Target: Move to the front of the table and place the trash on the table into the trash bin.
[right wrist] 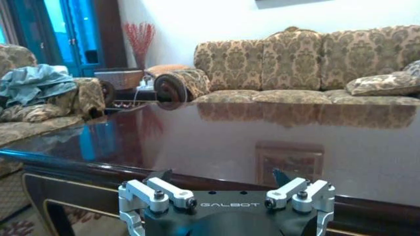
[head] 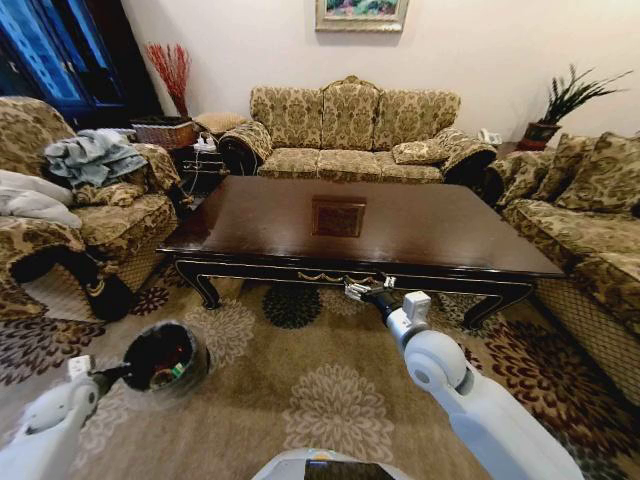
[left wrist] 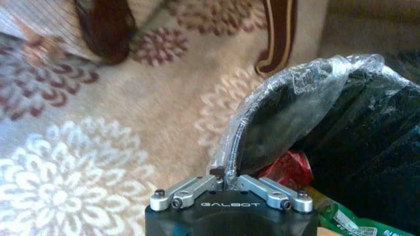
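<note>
Now my left gripper (left wrist: 226, 183) is pinched shut on the rim of the small round black trash bin lined with a clear plastic bag (head: 195, 358), which sits on the floral carpet (head: 330, 400) near the front-left leg of the large glossy dark-brown wooden coffee table (head: 420, 235). Inside the bin lie a crumpled red wrapper (left wrist: 288, 169) and a green flat packet (left wrist: 354, 226) (partly hidden by my wrist). My right gripper (right wrist: 223, 178) hovers at the table's front edge, fingers spread apart, holding nothing.
</note>
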